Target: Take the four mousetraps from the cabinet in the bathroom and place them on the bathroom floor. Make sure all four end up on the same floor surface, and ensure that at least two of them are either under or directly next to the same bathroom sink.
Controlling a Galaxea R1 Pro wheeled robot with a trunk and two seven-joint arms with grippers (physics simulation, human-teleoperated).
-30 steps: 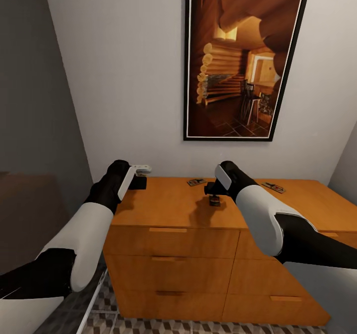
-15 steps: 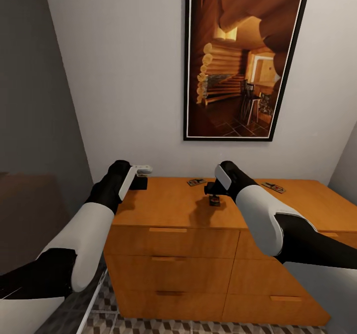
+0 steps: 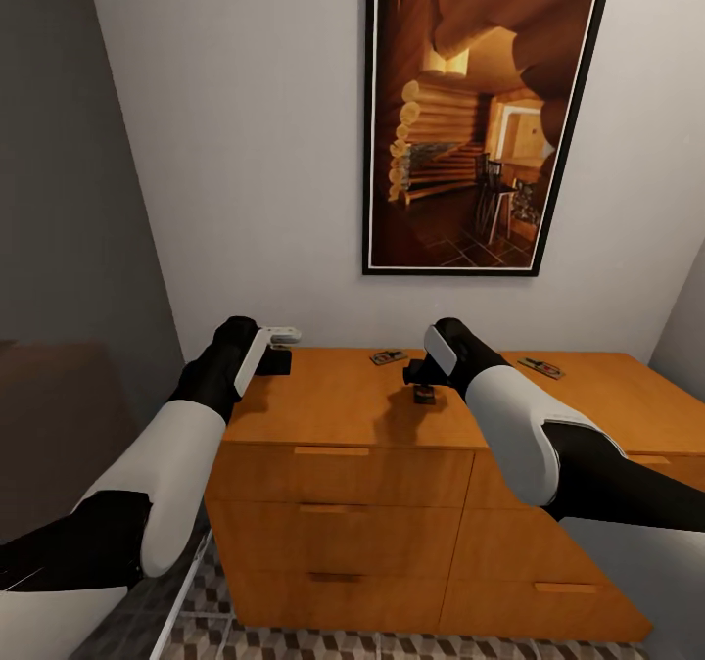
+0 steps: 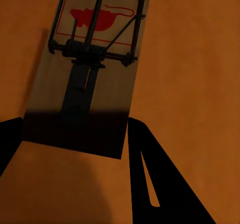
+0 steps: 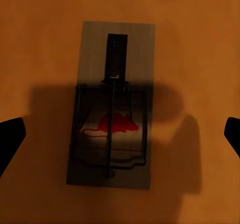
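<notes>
Nothing much is shifting since a second ago: both arms are still hovering over the cabinet (image 3: pixel 343 415), with the view tipping slightly. Only one trap is lifted so far, so the whole task is remaining: one trap (image 5: pixel 111 104) is lying flat under the right end effector (image 3: pixel 423 378), another (image 4: pixel 87 69) is held in the left end effector (image 3: pixel 277 354) by the top's left rear corner, and two more (image 3: pixel 389 356) (image 3: pixel 540 367) are sitting along the back edge. Both arms are reaching forward, bent at the elbow, wrists angled down, the left with its fingers (image 4: pixel 155 184) closed on its trap, the right with its fingers spread open around its trap, gripping nothing.
</notes>
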